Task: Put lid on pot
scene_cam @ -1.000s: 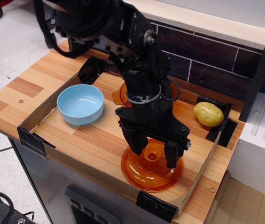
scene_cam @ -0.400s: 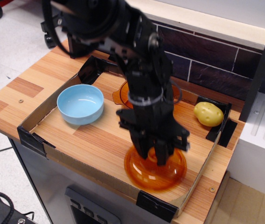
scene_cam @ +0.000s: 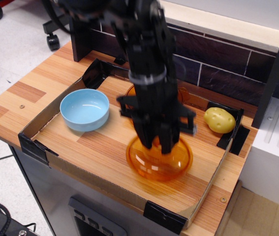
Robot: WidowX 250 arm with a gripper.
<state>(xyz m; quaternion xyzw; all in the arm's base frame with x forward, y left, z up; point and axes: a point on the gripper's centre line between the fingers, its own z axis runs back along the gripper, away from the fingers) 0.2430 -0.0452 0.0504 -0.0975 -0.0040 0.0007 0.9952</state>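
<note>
The orange translucent lid [scene_cam: 159,160] hangs under my black gripper [scene_cam: 156,143], lifted a little above the wooden tray floor and blurred by motion. The gripper fingers are closed together on the lid's centre knob, which they hide. The orange pot [scene_cam: 181,95] stands behind the arm at the back of the tray; only slivers of its rim show on either side of the arm.
A light blue bowl [scene_cam: 84,109] sits at the tray's left. A yellow potato [scene_cam: 219,120] lies in the back right corner. Low cardboard walls [scene_cam: 105,183] with black corner brackets ring the tray. A dark brick wall stands behind.
The gripper closed on the lid's knob, then lifted the lid off the tray floor and carried it slightly back and left. The arm has risen.
</note>
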